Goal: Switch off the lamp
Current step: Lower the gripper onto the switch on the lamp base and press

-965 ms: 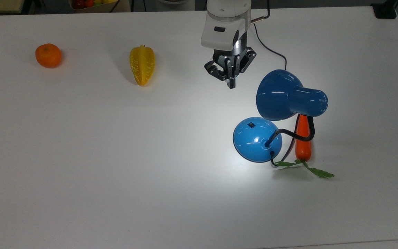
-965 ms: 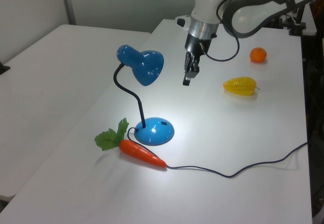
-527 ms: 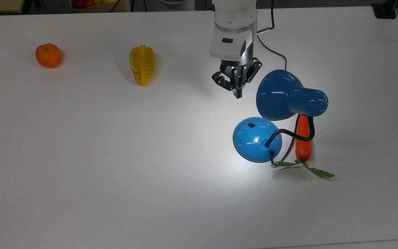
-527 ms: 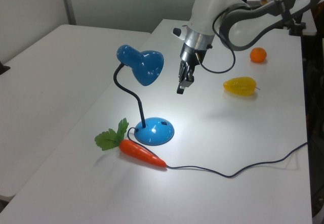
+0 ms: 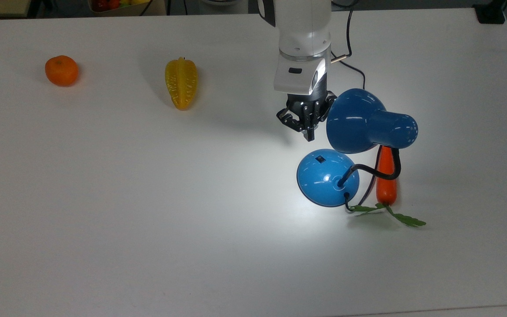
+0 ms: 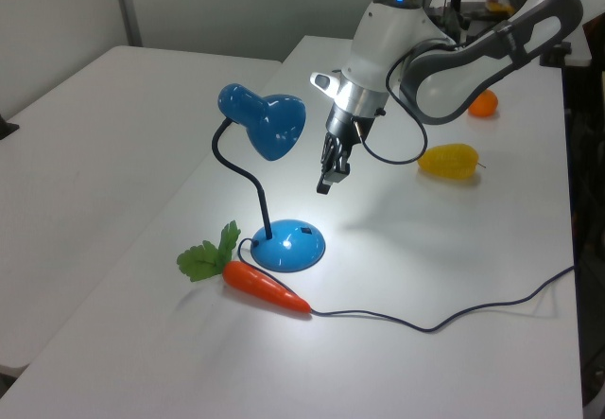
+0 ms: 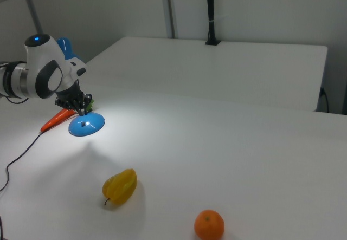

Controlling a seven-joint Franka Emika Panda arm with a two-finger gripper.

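The blue lamp stands lit, throwing a bright pool on the white table (image 5: 148, 220). Its glossy shade (image 5: 359, 121) (image 6: 269, 121) hangs on a black gooseneck (image 5: 379, 175) over the round base (image 5: 327, 180) (image 6: 288, 246) (image 7: 87, 125). A small black switch (image 5: 320, 159) (image 6: 304, 232) sits on the base's dome. My gripper (image 5: 309, 135) (image 6: 324, 186) (image 7: 81, 110) points down, shut with nothing in it. In the top view it hangs just above the switch and close to the left rim of the shade. In the left view it floats clearly above the base.
An orange carrot (image 5: 386, 178) (image 6: 265, 287) with green leaves (image 5: 394, 215) lies beside the base, under the gooseneck. A yellow starfruit (image 5: 181, 82) and an orange (image 5: 61, 70) lie further off at the top view's left. The lamp's black cord (image 6: 425, 324) trails across the table.
My gripper has moved toward the lamp base and lower, still shut. It now sits beside the shade's rim, just short of the switch. The lamp stays lit.
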